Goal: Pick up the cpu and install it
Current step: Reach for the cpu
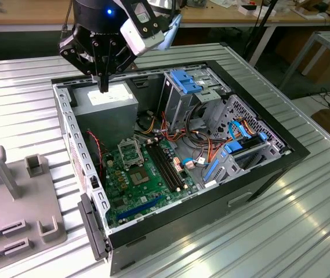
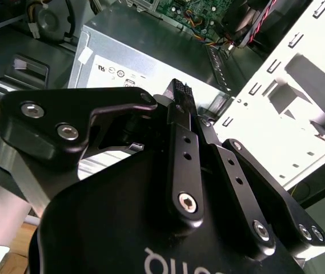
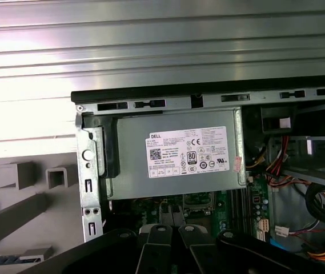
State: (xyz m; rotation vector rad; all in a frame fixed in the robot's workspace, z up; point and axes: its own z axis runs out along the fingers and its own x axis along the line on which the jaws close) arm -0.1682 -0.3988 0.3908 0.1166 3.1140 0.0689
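Note:
My gripper [image 1: 102, 88] hangs over the grey power supply [image 1: 108, 103] in the rear corner of the open computer case, toward the exterior view's left. Its black fingers [image 2: 183, 142] are shut, pressed together at the tips, and I see nothing held between them. The silver-and-black socket frame [image 1: 131, 154] lies on the green board [image 1: 138, 188], below and to the exterior view's right of the gripper. The cpu is out of view. In the first wrist view the labelled power supply [image 3: 179, 154] sits just beyond the gripper [image 3: 172, 227].
The black case [image 1: 295, 155] lies open on a ribbed metal table [image 1: 31, 81]. A blue-handled drive cage [image 1: 191, 81], coloured cables [image 1: 208, 147] and memory slots [image 1: 167, 168] crowd the case's right half. A grey fixture block [image 1: 14, 200] stands outside the case on the left.

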